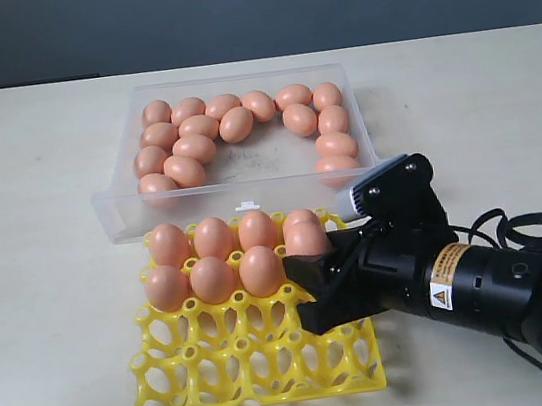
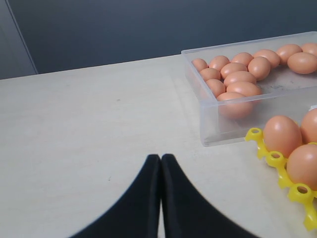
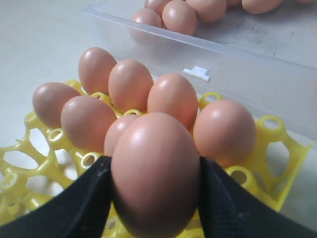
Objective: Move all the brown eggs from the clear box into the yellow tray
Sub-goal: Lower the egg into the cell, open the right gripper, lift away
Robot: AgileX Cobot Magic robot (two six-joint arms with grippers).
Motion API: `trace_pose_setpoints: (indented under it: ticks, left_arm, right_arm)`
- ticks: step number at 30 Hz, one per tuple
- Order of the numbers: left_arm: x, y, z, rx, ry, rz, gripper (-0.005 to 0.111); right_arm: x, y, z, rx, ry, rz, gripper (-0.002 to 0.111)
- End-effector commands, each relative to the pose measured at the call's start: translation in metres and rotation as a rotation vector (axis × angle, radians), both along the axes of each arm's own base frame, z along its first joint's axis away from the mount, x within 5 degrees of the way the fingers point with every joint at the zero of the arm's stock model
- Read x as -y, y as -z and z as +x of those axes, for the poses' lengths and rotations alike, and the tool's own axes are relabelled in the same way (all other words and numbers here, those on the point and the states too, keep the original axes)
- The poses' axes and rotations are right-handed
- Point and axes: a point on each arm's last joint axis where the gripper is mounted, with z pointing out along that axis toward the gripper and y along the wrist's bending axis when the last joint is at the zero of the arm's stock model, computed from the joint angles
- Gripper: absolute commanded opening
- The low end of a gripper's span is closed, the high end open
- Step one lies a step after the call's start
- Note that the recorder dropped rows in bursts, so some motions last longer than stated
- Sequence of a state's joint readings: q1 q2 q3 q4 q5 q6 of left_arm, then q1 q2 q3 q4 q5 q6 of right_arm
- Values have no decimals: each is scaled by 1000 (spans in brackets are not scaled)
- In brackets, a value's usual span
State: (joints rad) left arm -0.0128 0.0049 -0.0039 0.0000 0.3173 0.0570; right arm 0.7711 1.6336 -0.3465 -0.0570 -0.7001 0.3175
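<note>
Brown eggs (image 1: 198, 127): most in clear box (image 1: 115, 210), seven in yellow tray (image 1: 254, 367) | right tool (image 3: 153, 171) clasps one egg (image 1: 307, 241) by its sides above a tray cup | left tool (image 2: 161, 163) pinched closed, empty, over counter (image 2: 74, 124) | likely light, smooth, brittle: gentle side grip.

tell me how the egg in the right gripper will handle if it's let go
Probably slippery: the egg is smooth and rounded, pinched only at its sides by the fingers of the right gripper. Likely to roll on a flat surface, being oval, but a tray cup should seat it upright, like its neighbours. Fragility cannot be told.
</note>
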Motion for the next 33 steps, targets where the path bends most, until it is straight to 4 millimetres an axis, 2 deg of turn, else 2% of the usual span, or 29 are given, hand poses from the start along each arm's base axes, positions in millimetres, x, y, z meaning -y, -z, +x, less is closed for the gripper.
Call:
trace_pose_setpoints:
  ticks: [1,6,12,14,21,27,30,33]
  left_arm:
    - [0,0,0,9,-4,-1,0]
    - [0,0,0,9,-4,-1,0]
    - [0,0,0,9,-4,-1,0]
    - [0,0,0,9,-4,-1,0]
    - [0,0,0,9,-4,-1,0]
    - [0,0,0,9,-4,-1,0]
    - [0,0,0,9,-4,-1,0]
    - [0,0,0,9,-4,-1,0]
  right_arm:
    - [0,-1,1,5,9,13,37]
    - [1,0,1,-6,23,12,38]
    - [1,-1,4,-12,59,27,57]
    - [-1,-3,7,-20,68,24,60]
    - [-13,-15,20,17,67,60,60]
    - [-13,-20,25,23,121,102,60]
    - [-9,-17,27,-29,199,98,60]
    - [-5,-6,22,-138,215,17,59]
